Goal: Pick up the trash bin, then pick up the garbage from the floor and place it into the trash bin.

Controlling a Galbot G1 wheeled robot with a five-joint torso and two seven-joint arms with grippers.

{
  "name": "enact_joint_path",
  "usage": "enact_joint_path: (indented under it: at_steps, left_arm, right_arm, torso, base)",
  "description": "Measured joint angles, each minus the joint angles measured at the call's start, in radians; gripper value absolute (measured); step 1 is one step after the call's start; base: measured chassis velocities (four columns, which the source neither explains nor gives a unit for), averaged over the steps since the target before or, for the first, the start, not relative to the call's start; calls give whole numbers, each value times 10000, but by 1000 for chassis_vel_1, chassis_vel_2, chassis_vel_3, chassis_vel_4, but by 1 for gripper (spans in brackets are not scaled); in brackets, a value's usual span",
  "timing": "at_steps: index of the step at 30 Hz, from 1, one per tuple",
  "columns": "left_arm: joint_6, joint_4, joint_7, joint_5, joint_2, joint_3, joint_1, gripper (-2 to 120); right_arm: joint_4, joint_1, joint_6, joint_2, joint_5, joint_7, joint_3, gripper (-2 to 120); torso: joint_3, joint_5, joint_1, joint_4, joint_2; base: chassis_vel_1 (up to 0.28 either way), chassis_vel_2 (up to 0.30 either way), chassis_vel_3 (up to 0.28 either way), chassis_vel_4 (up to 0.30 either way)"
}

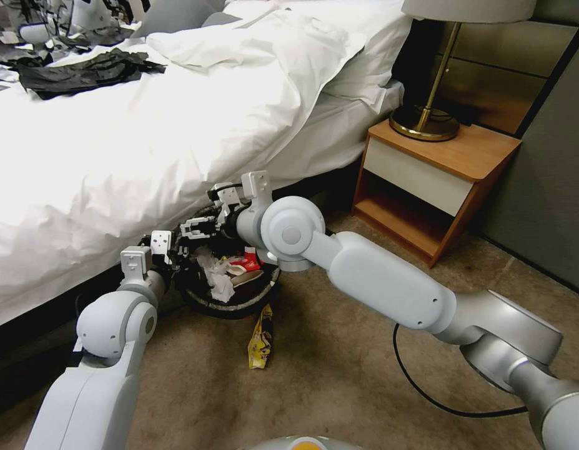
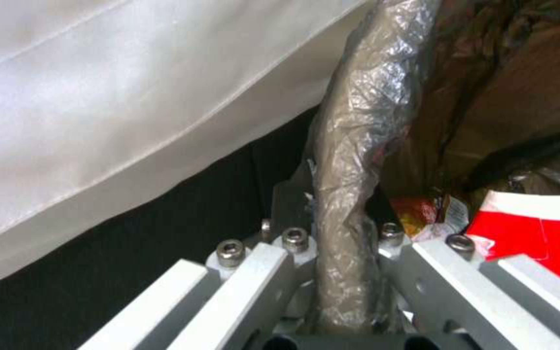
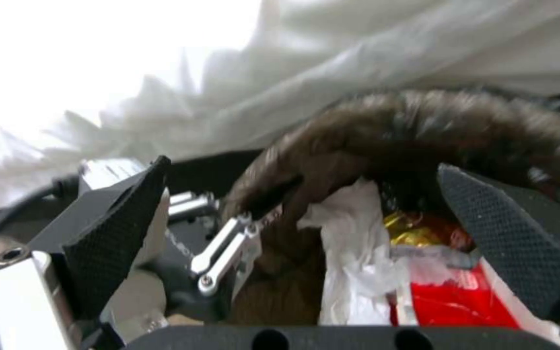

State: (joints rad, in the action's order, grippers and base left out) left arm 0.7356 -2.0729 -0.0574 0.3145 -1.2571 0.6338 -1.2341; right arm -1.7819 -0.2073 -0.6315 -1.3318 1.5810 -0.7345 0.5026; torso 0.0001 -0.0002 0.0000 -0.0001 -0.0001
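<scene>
Trash bin, lined with a dark bag, sits at the bed's edge near the centre of your head view, just below the white duvet; crumpled white tissue and a red-and-white cup lie inside it. Your left gripper meets the bin at its 9 o'clock side; in the left wrist view its fingers stand either side of the bagged rim, clamped on it. Your right gripper reaches in from 3 o'clock and hovers over the bin's 12 o'clock rim; in the right wrist view its textured pads stand wide apart, holding nothing, with tissue and cup between them. A yellow wrapper lies on the carpet at the bin's 6 o'clock, just beside it; a nightstand with a brass lamp stands at 2 o'clock.
</scene>
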Motion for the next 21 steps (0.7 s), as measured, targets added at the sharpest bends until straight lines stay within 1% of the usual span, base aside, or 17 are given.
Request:
enact_joint_path:
  at_steps: [1, 3, 4, 6, 7, 8, 9, 10, 12, 13, 14, 15, 16, 17, 19, 20, 21]
  left_arm:
    - [0, 0, 0, 0, 0, 0, 0, 0]
    - [0, -1, 0, 0, -5, 10, -1, 0]
    - [0, -1, 0, 0, -5, 10, -1, 0]
    - [0, -6, 0, 0, 24, 27, 2, 0]
    - [0, -6, 0, 0, 24, 27, 2, 0]
    - [0, -7, 0, 1, 34, 32, 6, 0]
    - [1, -8, 0, 1, 49, 37, 27, 0]
    - [1, -8, 0, 1, 49, 37, 27, 0]
    - [2, -8, 0, 1, 54, 42, 63, 0]
    - [2, -8, 0, 1, 54, 42, 63, 0]
    - [2, -6, 0, 1, 55, 43, 74, 0]
    - [2, 4, 0, -1, 54, 44, 80, 0]
    - [2, 20, 0, -6, 49, 44, 85, 0]
    - [2, 20, 0, -6, 49, 44, 85, 0]
    - [2, 26, 0, -23, 20, 44, 97, 0]
    - [2, 26, 0, -23, 20, 44, 97, 0]
    - [2, 26, 0, -29, 12, 44, 98, 0]
  right_arm:
    - [0, 0, 0, 0, 0, 0, 0, 100]
    - [-311, 34, 25, 168, -20, -7, -436, 100]
    - [-311, 34, 25, 168, -20, -7, -436, 100]
    - [-778, 187, 34, 636, -133, 4, -1189, 100]
    - [-778, 187, 34, 636, -133, 4, -1189, 100]
    - [-900, 230, 34, 840, -235, 20, -1404, 100]
    - [-1204, 303, 45, 1437, -592, 88, -1852, 100]
    - [-1204, 303, 45, 1437, -592, 88, -1852, 100]
    - [-1767, 173, 166, 2814, -1475, 270, -2617, 100]
    - [-1767, 173, 166, 2814, -1475, 270, -2617, 100]
    - [-2063, -88, 247, 3331, -1807, 414, -3070, 100]
    - [-2384, -516, 335, 3810, -2352, 593, -3565, 100]
    - [-2681, -1262, 655, 4302, -3346, 952, -4124, 100]
    - [-2681, -1262, 655, 4302, -3346, 952, -4124, 100]
    - [-2974, -3048, 1398, 4816, -5371, 1642, -5270, 100]
    - [-2974, -3048, 1398, 4816, -5371, 1642, -5270, 100]
    - [-3045, -4039, 1806, 4850, -6200, 1986, -5967, 100]
  torso:
    - [0, 0, 0, 0, 0]
    - [0, 0, 0, 2, 0]
    - [0, 0, 0, 2, 0]
    - [0, 1, 0, 3, 0]
    - [0, 1, 0, 3, 0]
    - [0, 2, 0, 2, 1]
    - [0, 3, 0, 4, 0]
    - [0, 3, 0, 4, 0]
    - [0, 4, 0, 1, 0]
    - [0, 4, 0, 1, 0]
    - [0, 7, 0, -6, 1]
    - [-2, 8, 0, -4, 1]
    - [-2, 8, 0, -1, 1]
    - [-2, 8, 0, -1, 1]
    - [-1, 9, 0, 0, 0]
    - [-1, 9, 0, 0, 0]
    - [-2, 9, 0, -1, 1]
  base:
    - [0, 0, 0, 0]
    - [0, 0, 0, 0]
    - [0, 0, 0, 0]
    - [0, 0, 0, 0]
    - [0, 0, 0, 0]
    - [0, 0, 0, 0]
    - [0, 0, 0, 0]
    - [0, 0, 0, 0]
    - [0, 0, 0, 0]
    - [0, 0, 0, 0]
    - [0, 0, 0, 0]
    - [0, 0, 0, 0]
    - [0, 0, 0, 0]
    - [0, 0, 0, 0]
    - [0, 0, 0, 0]
    - [0, 0, 0, 0]
    - [0, 0, 0, 0]
